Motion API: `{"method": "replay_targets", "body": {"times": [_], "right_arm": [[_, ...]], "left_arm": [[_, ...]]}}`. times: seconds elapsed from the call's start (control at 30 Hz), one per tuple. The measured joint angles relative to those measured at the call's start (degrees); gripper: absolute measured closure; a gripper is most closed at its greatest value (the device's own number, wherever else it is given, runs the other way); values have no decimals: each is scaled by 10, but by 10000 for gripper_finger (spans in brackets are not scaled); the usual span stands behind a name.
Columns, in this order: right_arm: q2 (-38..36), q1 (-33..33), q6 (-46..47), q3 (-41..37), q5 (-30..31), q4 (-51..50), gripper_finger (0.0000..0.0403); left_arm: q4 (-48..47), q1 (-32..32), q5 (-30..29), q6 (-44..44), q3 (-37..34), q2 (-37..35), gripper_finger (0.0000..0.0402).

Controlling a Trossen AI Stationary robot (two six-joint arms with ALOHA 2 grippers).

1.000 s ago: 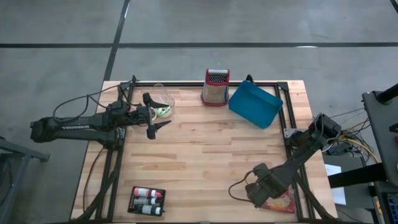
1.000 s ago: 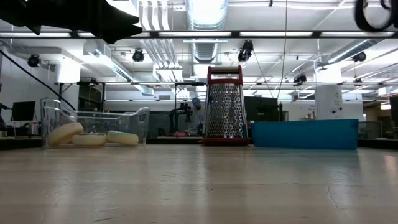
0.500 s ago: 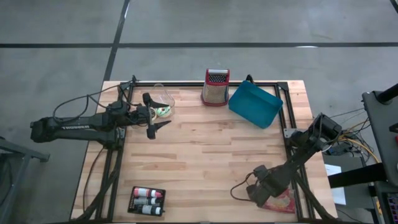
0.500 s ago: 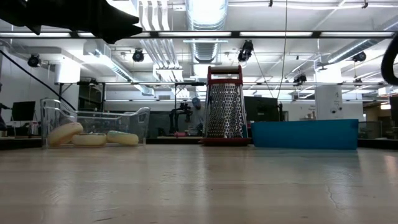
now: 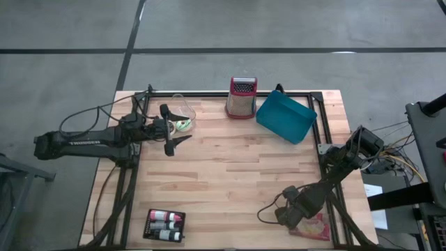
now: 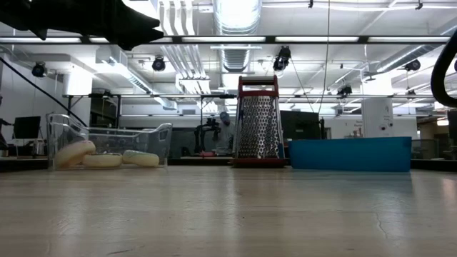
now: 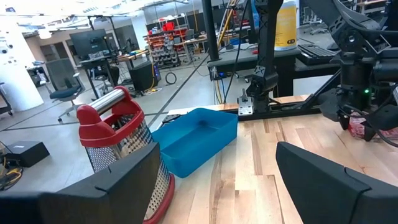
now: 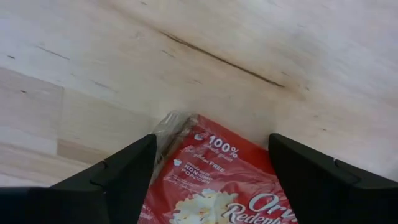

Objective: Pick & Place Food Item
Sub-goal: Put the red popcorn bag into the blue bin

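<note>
Left gripper (image 5: 171,130) spread wide, hovering just beside the clear container (image 5: 182,111) with pale food pieces (image 6: 102,158) inside. Further right of it, a red-topped grater (image 5: 242,97), then a blue bin (image 5: 285,117) right alongside. Down at the near right corner, right gripper (image 5: 291,217) splayed wide, straddling the red popcorn packet (image 8: 214,184) directly beneath, flat on the wooden table (image 5: 230,174). Well off to that gripper's left, a black tray of small bottles (image 5: 165,224).
</note>
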Motion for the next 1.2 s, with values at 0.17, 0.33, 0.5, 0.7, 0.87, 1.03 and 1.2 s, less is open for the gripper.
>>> {"method": "replay_targets", "body": {"times": [0.17,0.33,0.5,0.7,0.87,1.03,1.2], "right_arm": [[1,0,0,0,0,3,132],[1,0,0,0,0,2,178],[1,0,0,-1,0,2,223],[1,0,-1,-1,-1,2,282],[2,0,-1,-1,-1,2,328],[2,0,-6,-1,-2,1,369],[2,0,-7,-1,-2,1,391]], "left_arm": [[0,0,0,0,0,0,76],[0,0,2,0,0,0,76],[0,0,2,0,0,0,76],[0,0,2,0,0,0,76],[0,0,1,0,0,0,76],[0,0,1,0,0,0,76],[0,0,1,0,0,0,76]]}}
